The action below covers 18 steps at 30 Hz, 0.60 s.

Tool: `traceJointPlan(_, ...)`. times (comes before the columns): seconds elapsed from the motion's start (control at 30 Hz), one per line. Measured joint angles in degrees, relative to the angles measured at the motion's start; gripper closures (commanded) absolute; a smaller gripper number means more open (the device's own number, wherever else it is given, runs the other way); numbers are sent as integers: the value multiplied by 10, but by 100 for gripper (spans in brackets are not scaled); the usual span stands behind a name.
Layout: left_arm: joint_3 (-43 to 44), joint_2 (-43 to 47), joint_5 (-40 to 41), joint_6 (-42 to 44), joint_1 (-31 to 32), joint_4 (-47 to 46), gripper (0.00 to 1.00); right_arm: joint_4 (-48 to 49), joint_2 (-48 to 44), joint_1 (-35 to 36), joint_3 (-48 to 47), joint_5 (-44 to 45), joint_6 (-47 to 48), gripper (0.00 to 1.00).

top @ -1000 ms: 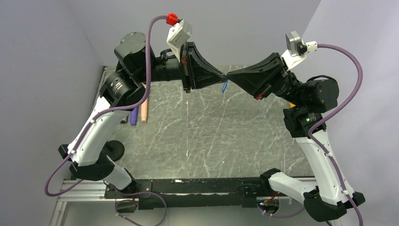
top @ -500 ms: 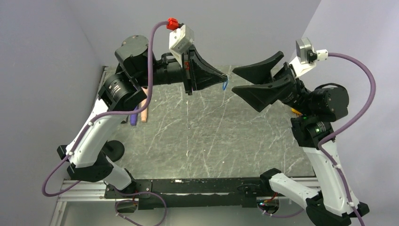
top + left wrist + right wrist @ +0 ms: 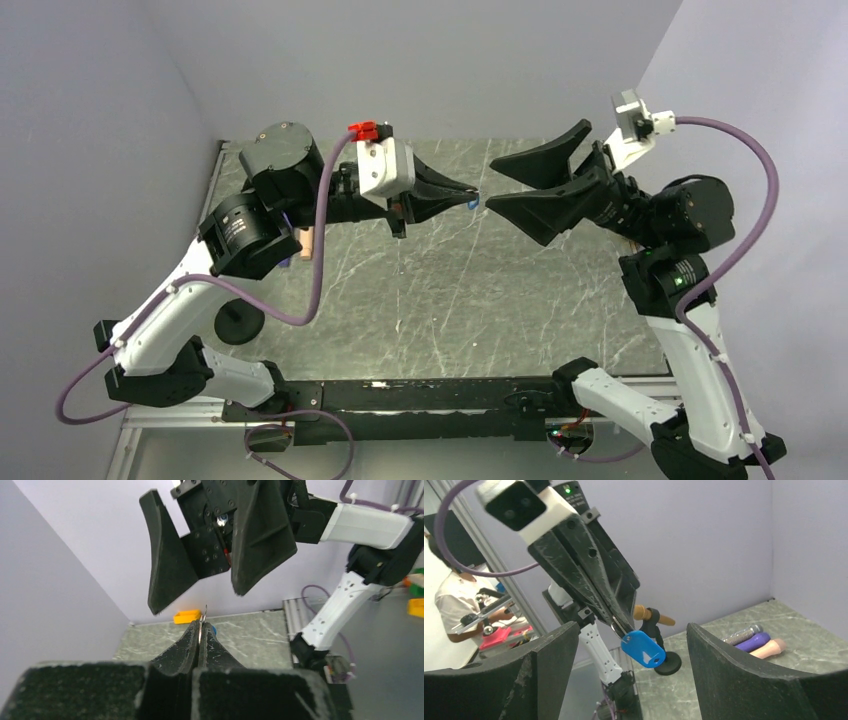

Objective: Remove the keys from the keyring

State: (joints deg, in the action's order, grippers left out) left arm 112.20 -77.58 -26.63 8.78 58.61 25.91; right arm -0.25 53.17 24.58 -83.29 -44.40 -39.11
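Left gripper [image 3: 468, 195] was clenched on the keys [image 3: 642, 649], its two fingers pressed flat together with a thin silvery part pinched at the very tips. The bright blue head hung just below them, in the air above the grey marbled table [image 3: 450, 290]. Just to the right, facing it tip to tip, the right gripper [image 3: 490, 181] stood spread wide and held nothing, near the blue head but apart from it.

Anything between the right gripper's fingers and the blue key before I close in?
Nothing: the right wrist view shows only air between the right gripper and the blue key, pinched by the left gripper.
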Motion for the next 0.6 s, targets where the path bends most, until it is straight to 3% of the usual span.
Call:
traceJointPlan(0.27, -94, 47, 61, 121, 47, -69, 100, 12, 20, 0, 14, -38, -21, 18)
traceJointPlan(0.6, -172, 85, 123, 252, 82, -134, 100, 148, 34, -11, 33, -91, -132, 17)
